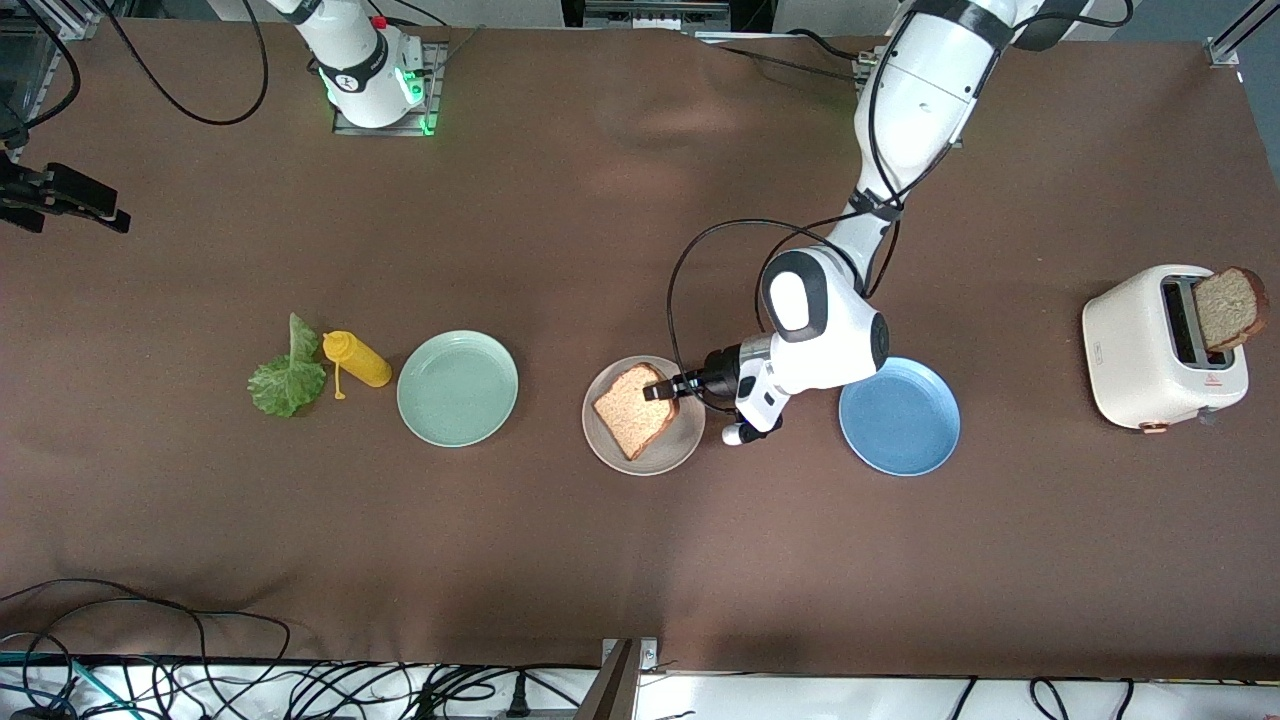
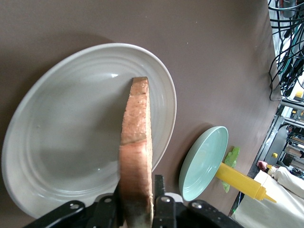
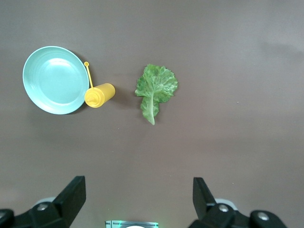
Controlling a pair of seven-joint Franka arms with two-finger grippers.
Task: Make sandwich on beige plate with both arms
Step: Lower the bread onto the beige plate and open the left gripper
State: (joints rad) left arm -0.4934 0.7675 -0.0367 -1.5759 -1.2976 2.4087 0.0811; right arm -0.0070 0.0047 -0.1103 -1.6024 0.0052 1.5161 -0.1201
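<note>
- over the beige plate (image 1: 690, 440), a bread slice (image 1: 635, 408) is held, its crust edge flanked by the left gripper (image 1: 668, 385), fingers narrowly parted.
- over bare table, the right gripper (image 3: 137, 197) is held wide, waiting.
- the slice is judged light, soft, crumbly; best taken by the crust.

Two white, rounded robot arms with black joint bands: the left arm (image 1: 925, 95) has a black-faced wrist and black cables looping beside it. The right arm (image 1: 350, 50) shows green lights at its base and a red button. Both carry black fingers (image 3: 71, 194) with silver screws.
</note>
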